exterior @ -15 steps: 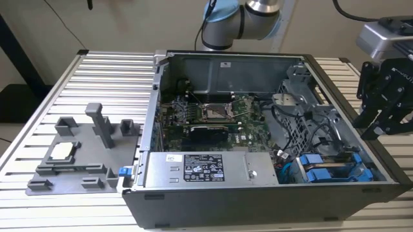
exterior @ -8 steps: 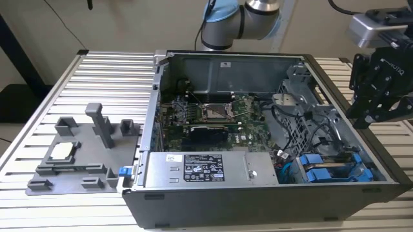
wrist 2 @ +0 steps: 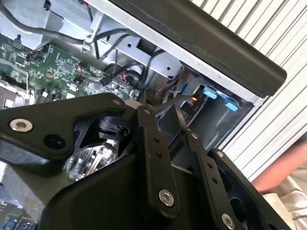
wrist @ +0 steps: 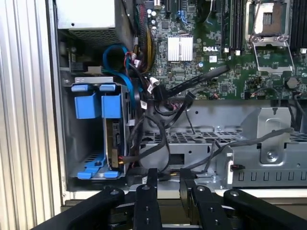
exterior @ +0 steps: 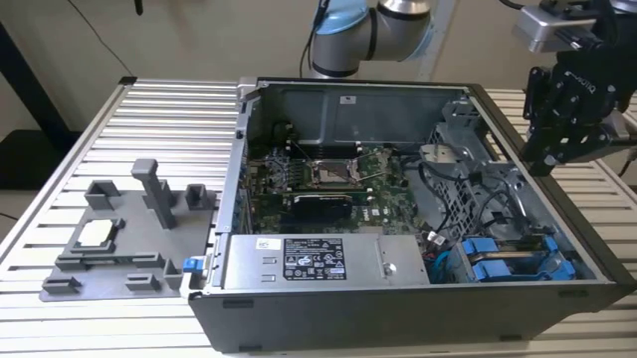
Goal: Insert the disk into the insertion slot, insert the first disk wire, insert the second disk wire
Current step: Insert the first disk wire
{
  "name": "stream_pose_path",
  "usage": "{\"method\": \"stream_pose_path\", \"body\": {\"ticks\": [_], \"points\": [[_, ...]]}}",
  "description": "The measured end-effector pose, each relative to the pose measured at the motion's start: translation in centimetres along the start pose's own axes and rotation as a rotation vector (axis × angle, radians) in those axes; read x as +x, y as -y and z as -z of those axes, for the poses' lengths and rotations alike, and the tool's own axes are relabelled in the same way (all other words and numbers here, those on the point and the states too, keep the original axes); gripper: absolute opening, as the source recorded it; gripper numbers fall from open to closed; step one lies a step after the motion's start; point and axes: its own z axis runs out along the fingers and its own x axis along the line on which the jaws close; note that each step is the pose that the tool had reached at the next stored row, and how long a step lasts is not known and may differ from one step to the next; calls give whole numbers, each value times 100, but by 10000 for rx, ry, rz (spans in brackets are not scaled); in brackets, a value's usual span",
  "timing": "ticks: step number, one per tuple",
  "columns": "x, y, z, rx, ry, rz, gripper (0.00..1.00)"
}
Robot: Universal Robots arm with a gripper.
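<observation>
Hovering black jointed pincer [exterior: 562, 158], parted, above boxy metal case [exterior: 398, 302].

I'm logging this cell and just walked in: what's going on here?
A grey-and-blue robot arm hovers its black hand, open and empty, over the edge of an open black desktop computer case on a slatted metal table. Near the hand, two bright blue plastic drive carriers sit in the case's corner bay among loose black cables.
</observation>
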Motion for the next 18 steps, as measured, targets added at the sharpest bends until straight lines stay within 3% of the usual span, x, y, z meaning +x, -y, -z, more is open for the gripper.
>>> {"method": "stream_pose_path", "body": {"ticks": [3, 6, 18], "points": [[-21, -3, 0, 1, 1, -1, 33], [-20, -74, 3, 0, 1, 0, 33], [26, -598, 30, 32, 1, 12, 33]]}}
